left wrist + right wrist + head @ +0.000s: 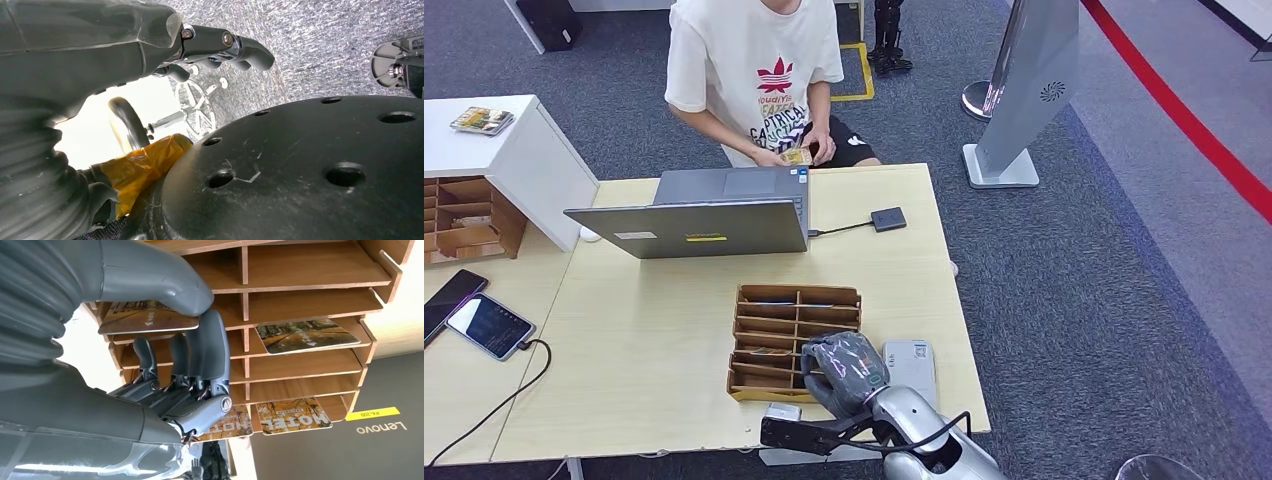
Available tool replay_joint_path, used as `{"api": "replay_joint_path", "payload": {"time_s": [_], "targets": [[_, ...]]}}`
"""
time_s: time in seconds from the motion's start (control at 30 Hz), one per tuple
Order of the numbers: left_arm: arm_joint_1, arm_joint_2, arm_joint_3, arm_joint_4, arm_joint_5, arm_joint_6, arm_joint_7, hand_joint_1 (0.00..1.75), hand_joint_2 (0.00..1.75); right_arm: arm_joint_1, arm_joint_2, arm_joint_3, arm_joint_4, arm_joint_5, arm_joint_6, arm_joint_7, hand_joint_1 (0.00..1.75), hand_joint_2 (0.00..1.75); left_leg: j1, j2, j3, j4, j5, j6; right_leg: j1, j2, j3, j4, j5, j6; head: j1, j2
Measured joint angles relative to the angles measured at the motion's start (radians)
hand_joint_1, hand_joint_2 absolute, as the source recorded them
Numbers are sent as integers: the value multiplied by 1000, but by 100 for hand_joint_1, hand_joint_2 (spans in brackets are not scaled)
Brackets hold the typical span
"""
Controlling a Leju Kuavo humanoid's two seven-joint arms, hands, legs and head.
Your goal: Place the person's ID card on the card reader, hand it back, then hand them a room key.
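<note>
Right wrist view | right hand fingers pinch room key | organizer holds cards

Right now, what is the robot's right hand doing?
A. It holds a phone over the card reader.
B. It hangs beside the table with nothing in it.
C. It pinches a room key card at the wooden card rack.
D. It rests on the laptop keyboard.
C: in the right wrist view the right hand pinches a room key card between thumb and fingers at the wooden card rack.

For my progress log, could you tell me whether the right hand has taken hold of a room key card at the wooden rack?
Yes: the right hand pinches a room key card between thumb and fingers at the wooden rack.
</note>
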Motion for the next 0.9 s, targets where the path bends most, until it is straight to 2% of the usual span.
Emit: {"api": "replay_joint_path", "payload": {"time_s": [0.27, 0.4, 0.67, 0.9], "targets": [[0, 0, -1, 0, 5, -3, 0, 0, 175, -2, 0, -1, 0, 0, 12, 0, 93, 175, 0, 0, 0, 0, 0, 0, 0, 0, 0, 0, 0, 0, 0, 0], [0, 0, -1, 0, 7, -4, 0, 0, 175, -4, 0, -1, 0, 1, 20, 0, 72, 175, 0, 0, 0, 0, 0, 0, 0, 0, 0, 0, 0, 0, 0, 0], [0, 0, -6, 0, 13, -4, 0, 0, 175, -6, 0, -7, 0, 7, 21, 2, 70, 175, 0, 0, 0, 0, 0, 0, 0, 0, 0, 0, 0, 0, 0, 0], [0, 0, -9, 1, 16, -4, 0, 0, 175, -6, 0, -16, 0, 10, 21, 4, 78, 175, 0, 0, 0, 0, 0, 0, 0, 0, 0, 0, 0, 0, 0, 0]]}}
